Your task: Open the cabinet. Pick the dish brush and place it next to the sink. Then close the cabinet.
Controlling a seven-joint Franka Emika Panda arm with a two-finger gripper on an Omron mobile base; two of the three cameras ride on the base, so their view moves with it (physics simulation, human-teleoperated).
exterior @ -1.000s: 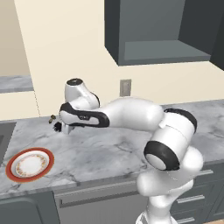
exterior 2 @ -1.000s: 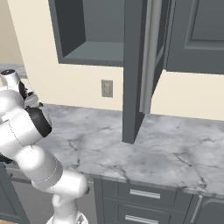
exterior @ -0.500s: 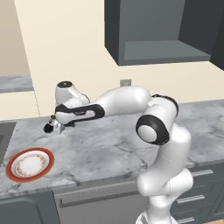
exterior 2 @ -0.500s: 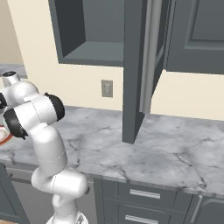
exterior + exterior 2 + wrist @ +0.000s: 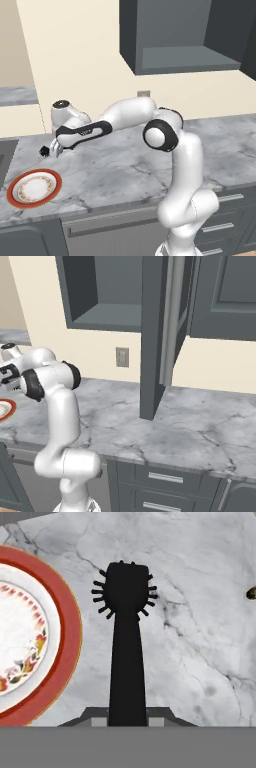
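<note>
The black dish brush [image 5: 127, 642] is held by its handle in my shut gripper [image 5: 127, 718], bristle head forward, above the marble counter. From the left base view, the gripper [image 5: 54, 148] hangs low over the counter's left part, and the dish brush head [image 5: 45, 150] sticks out to its left. The sink [image 5: 5, 152] is a dark sliver at the left edge, a short way beyond the brush. The cabinet [image 5: 185, 40] on the wall stands open, with its door [image 5: 152, 341] swung out edge-on over the counter. The gripper [image 5: 7, 376] also shows at the far left of the right base view.
A red-rimmed white plate [image 5: 34, 187] lies on the counter just in front of the gripper, and fills the left of the hand view [image 5: 30, 637]. A tiny brownish object [image 5: 251, 593] sits on the marble. Drawer fronts [image 5: 160, 478] run below the counter edge.
The arm has stretched out to the left and lower, carrying the brush a little further toward the sink end. The grip has stayed shut on the brush.
</note>
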